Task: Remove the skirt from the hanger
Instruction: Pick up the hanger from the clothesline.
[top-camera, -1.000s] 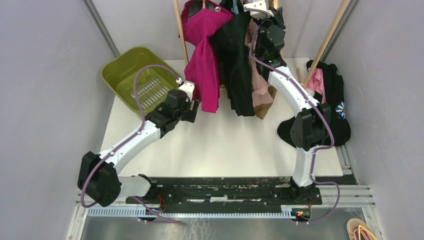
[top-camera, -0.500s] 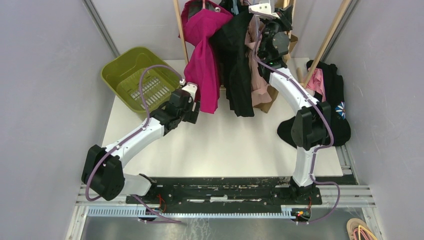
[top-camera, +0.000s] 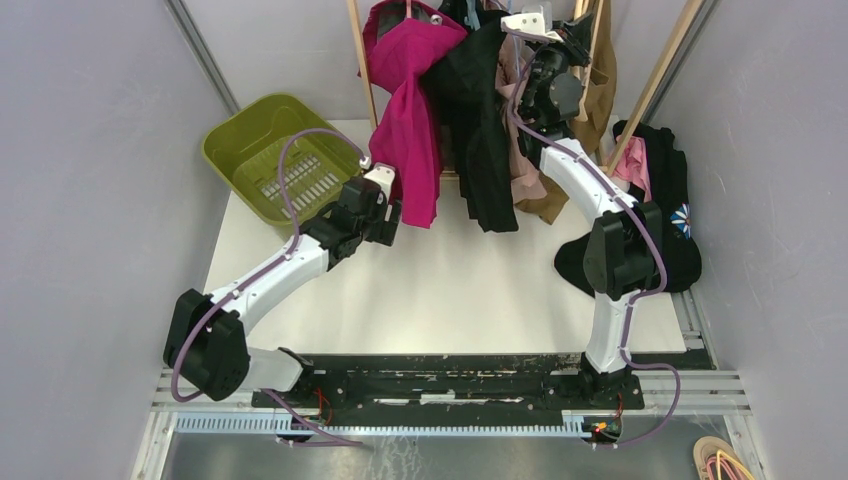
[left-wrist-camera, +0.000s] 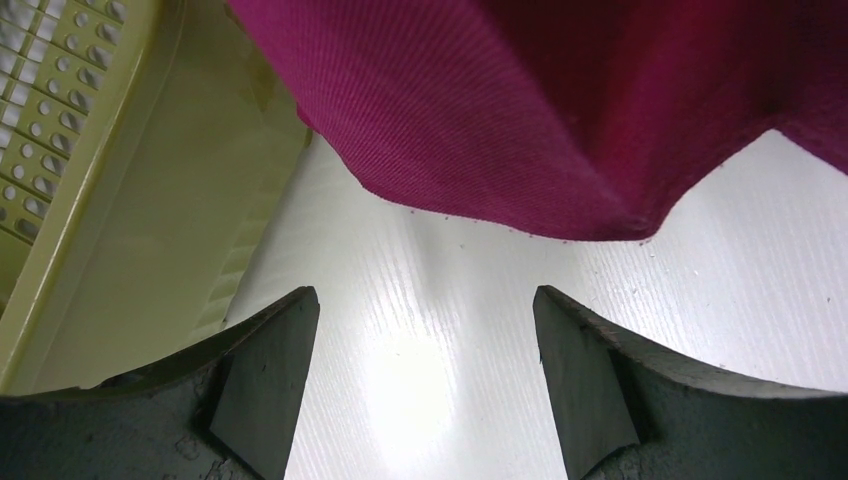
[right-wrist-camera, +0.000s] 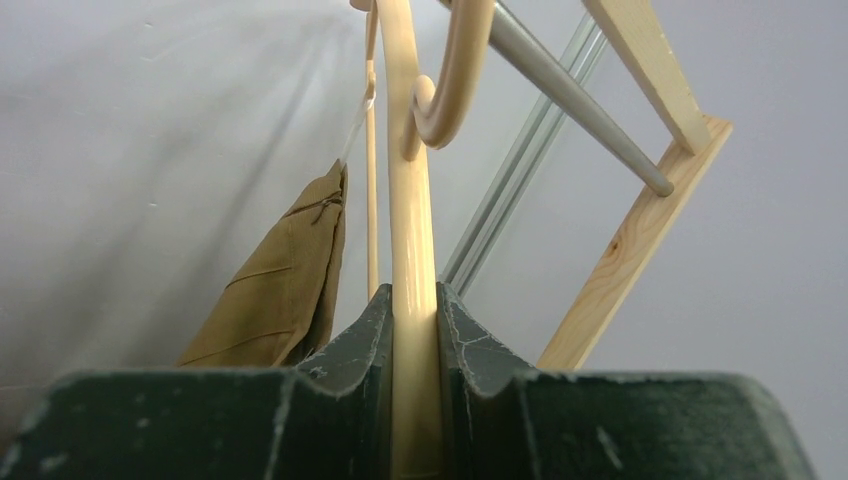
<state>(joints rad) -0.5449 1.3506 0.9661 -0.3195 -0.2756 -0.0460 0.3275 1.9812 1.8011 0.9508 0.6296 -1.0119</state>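
The tan cloth skirt (top-camera: 601, 70) has been swung right at the table's (top-camera: 450, 290) far edge on its pale wooden hanger (right-wrist-camera: 410, 230), which is pinched by the right gripper (right-wrist-camera: 412, 320), the left gripper (left-wrist-camera: 425, 330) being spread; judged light and limp, it is best taken near its top.

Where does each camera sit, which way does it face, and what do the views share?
Top external: above and behind the bases, looking down on the white table; left arm and right arm whole.
Left wrist: low over the table, facing the magenta cloth garment and green plastic basket; open left jaws at bottom.
Right wrist: looking up along the pale wooden hanger clamped in the right jaws, toward the metal rail; tan fabric skirt alongside.
Shared: top and left wrist, garment and basket; top and right wrist, skirt.
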